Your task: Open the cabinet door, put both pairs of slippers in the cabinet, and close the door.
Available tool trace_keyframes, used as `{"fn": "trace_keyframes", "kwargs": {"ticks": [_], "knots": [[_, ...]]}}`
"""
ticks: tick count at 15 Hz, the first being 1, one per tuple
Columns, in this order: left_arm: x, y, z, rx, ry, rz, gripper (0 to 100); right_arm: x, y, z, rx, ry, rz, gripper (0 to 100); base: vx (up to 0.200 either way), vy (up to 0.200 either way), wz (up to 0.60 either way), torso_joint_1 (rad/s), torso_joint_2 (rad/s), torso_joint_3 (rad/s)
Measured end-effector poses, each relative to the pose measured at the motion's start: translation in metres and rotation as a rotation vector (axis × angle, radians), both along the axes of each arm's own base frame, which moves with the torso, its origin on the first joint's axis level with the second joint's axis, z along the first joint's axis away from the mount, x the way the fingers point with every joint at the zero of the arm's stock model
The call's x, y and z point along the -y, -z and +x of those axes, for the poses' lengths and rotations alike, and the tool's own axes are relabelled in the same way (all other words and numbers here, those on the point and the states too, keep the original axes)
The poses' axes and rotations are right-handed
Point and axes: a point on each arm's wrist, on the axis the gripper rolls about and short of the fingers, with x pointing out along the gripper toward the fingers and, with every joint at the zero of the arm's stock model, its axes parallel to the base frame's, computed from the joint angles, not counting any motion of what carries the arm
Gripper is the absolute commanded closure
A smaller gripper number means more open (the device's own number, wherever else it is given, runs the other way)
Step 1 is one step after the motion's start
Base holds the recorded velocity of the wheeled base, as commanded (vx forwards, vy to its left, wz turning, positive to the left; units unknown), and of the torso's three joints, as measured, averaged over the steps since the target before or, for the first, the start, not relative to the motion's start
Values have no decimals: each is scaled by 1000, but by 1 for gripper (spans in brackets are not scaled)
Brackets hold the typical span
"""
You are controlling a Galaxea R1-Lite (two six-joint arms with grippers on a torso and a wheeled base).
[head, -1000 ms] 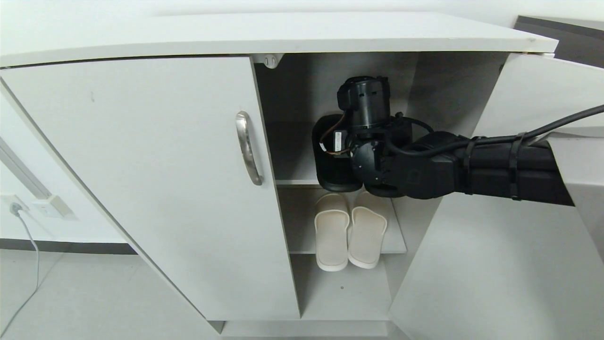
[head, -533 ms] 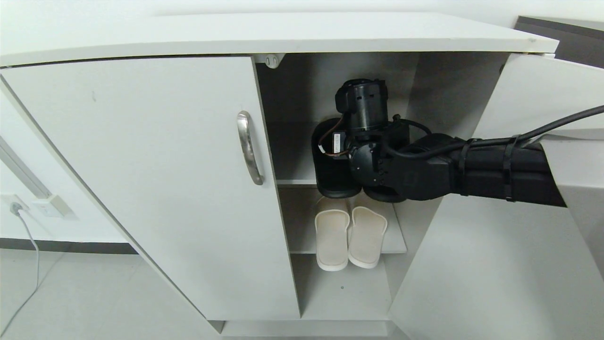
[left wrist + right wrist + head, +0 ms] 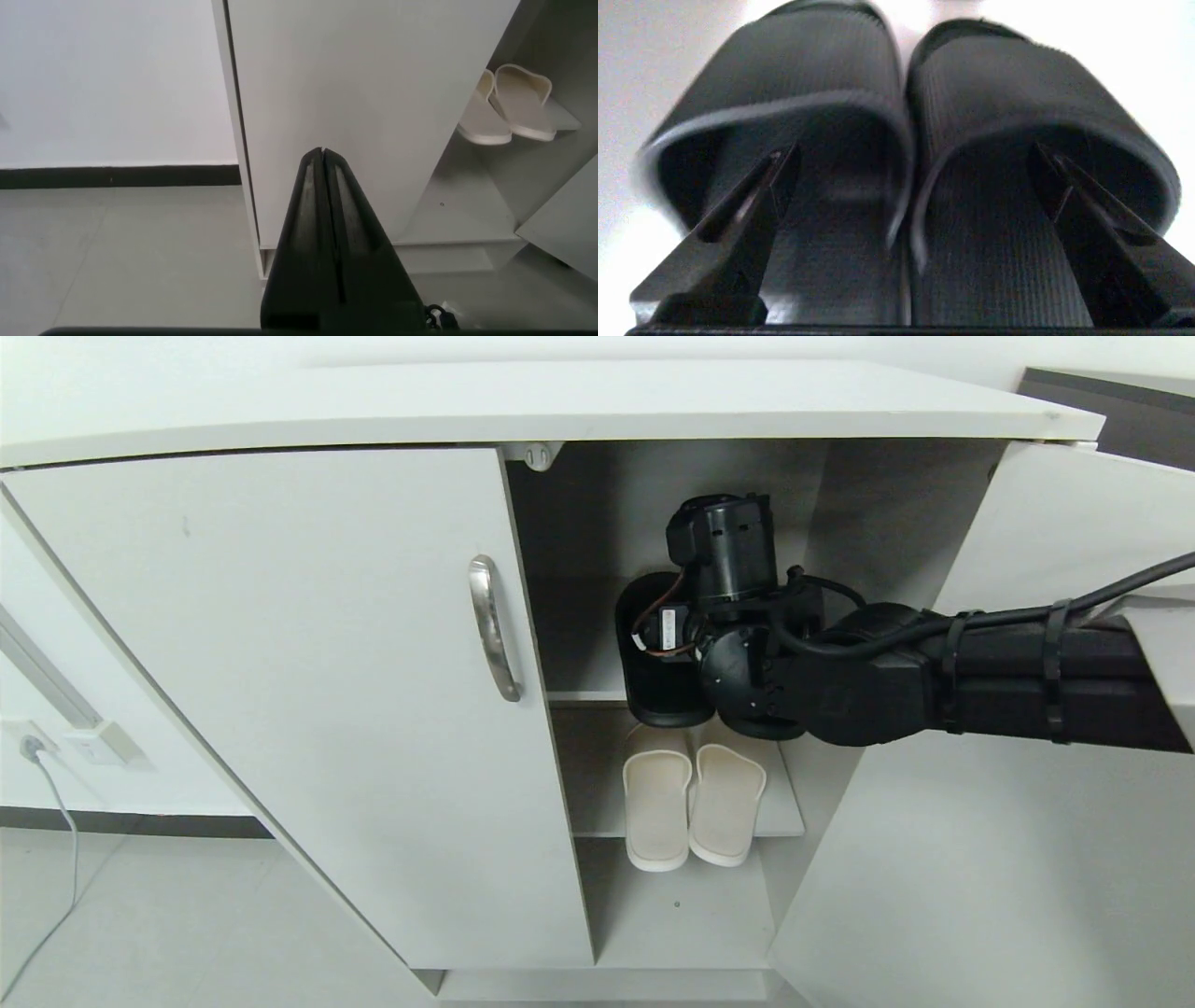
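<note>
Inside the cabinet (image 3: pixel 579 401), on the upper shelf (image 3: pixel 579 663): black slippers (image 3: pixel 653 681), side by side, near ends past the front edge. On the middle shelf (image 3: pixel 789 817): white slippers (image 3: pixel 691 793), side by side, near ends likewise overhanging. Right door (image 3: pixel 1055 523) swung open. Left door (image 3: pixel 280 663) closed, with handle (image 3: pixel 492 627) near its inner edge. Right arm (image 3: pixel 934 681) extended into the upper compartment. Right gripper (image 3: pixel 912 154) directly at the black slippers, fingers (image 3: pixel 738 233) spread wide apart, one tip at each strap opening; contact not determinable. Left gripper (image 3: pixel 322 159) outside, low before the left door, fingers pressed together on nothing.
</note>
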Motion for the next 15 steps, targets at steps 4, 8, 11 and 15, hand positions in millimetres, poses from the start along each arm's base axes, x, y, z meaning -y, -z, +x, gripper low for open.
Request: {"fn": "trace_keyframes", "kwargs": {"ticks": [4, 8, 11, 15], "knots": [[0, 0, 0, 0, 0, 0, 100, 8, -1, -27, -27, -33, -24, 0, 0, 0, 0, 0, 0, 0], [0, 0, 0, 0, 1, 2, 100, 20, 0, -68, -50, -91, -15, 0, 0, 0, 0, 0, 0, 0], [0, 0, 0, 0, 1, 3, 100, 31, 8, -97, -32, -140, 13, 0, 0, 0, 0, 0, 0, 0], [0, 0, 0, 0, 2, 3, 100, 47, 13, -128, 9, -211, 7, 0, 0, 0, 0, 0, 0, 0]]}}
